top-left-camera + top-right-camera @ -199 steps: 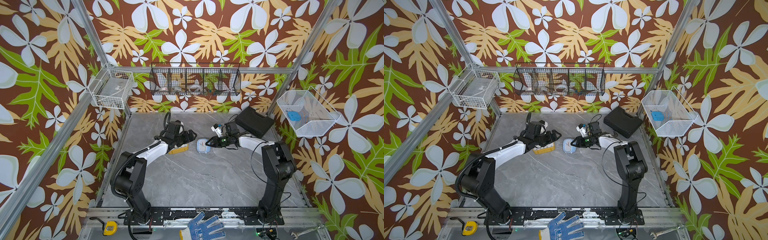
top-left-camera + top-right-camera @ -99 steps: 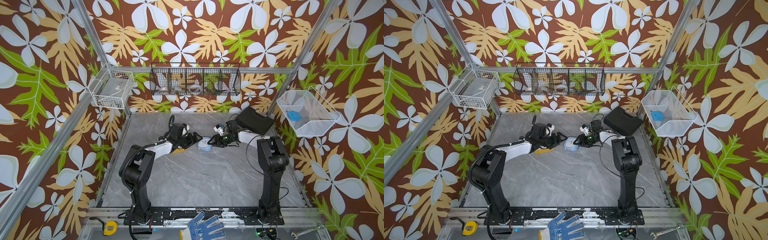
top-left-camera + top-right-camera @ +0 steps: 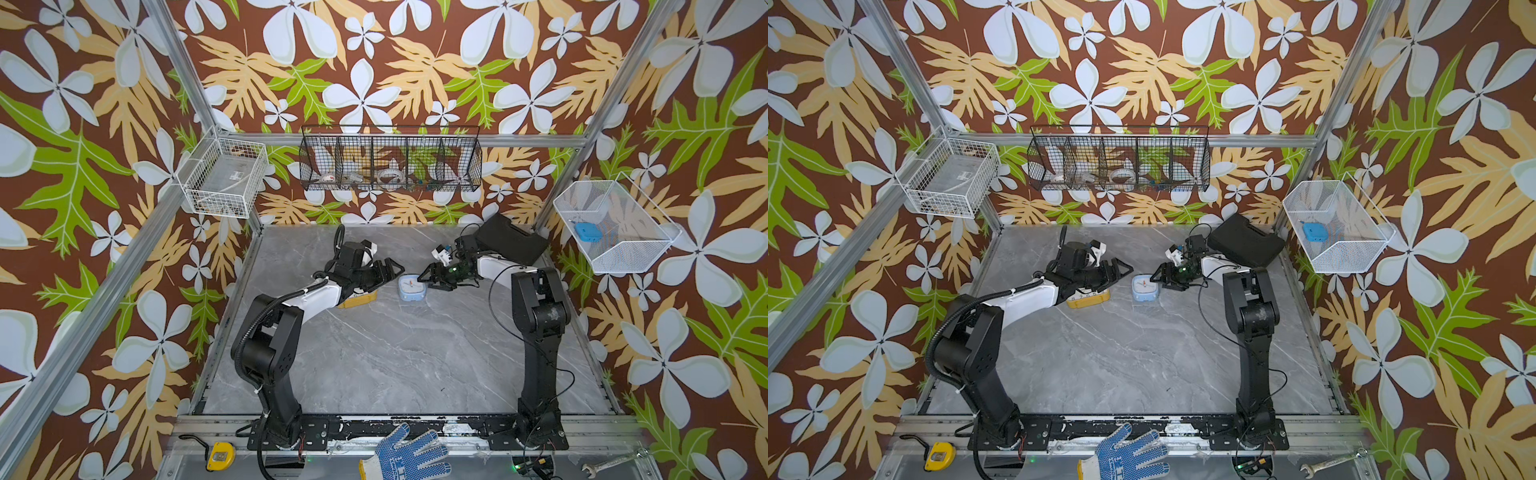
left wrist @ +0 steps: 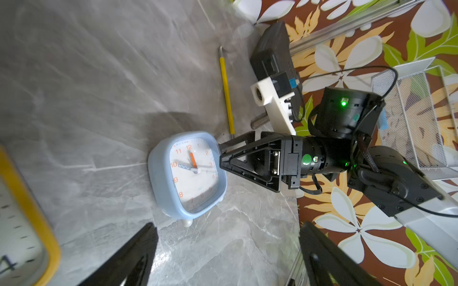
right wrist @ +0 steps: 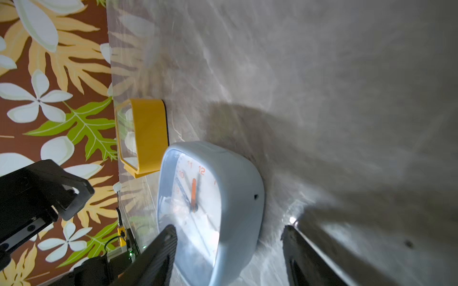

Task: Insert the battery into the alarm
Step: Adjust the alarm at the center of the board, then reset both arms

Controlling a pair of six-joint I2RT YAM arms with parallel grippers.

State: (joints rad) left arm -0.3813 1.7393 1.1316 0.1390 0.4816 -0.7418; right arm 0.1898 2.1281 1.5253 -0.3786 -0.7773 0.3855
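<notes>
Right gripper [image 3: 423, 276] [image 4: 219, 154]: jaws spread, nothing pinched. The fingertips sit at the right edge of the alarm [image 3: 411, 287] [image 4: 190, 173], and the right wrist view shows one finger [image 5: 161, 250] over the dial side and the other past the casing. Whether they touch the alarm cannot be told. Alarm: pale blue, rounded square, white dial with orange numerals, lying dial up on the grey table [image 3: 395, 353], far of centre, between the two grippers. Left gripper [image 3: 390, 266]: jaws spread wide, empty, just left of the alarm and apart from it. Yellow clock [image 3: 358, 300] [image 5: 148, 133]: left of the alarm, partly under the left arm. Yellow-handled tool [image 4: 226, 94]: on the table beyond the alarm. Grey object [image 4: 259, 123]: beside the tool's end, partly hidden behind the right gripper; what it is, and whether it is the battery, cannot be told. Black case [image 3: 511, 241]: far right corner.
</notes>
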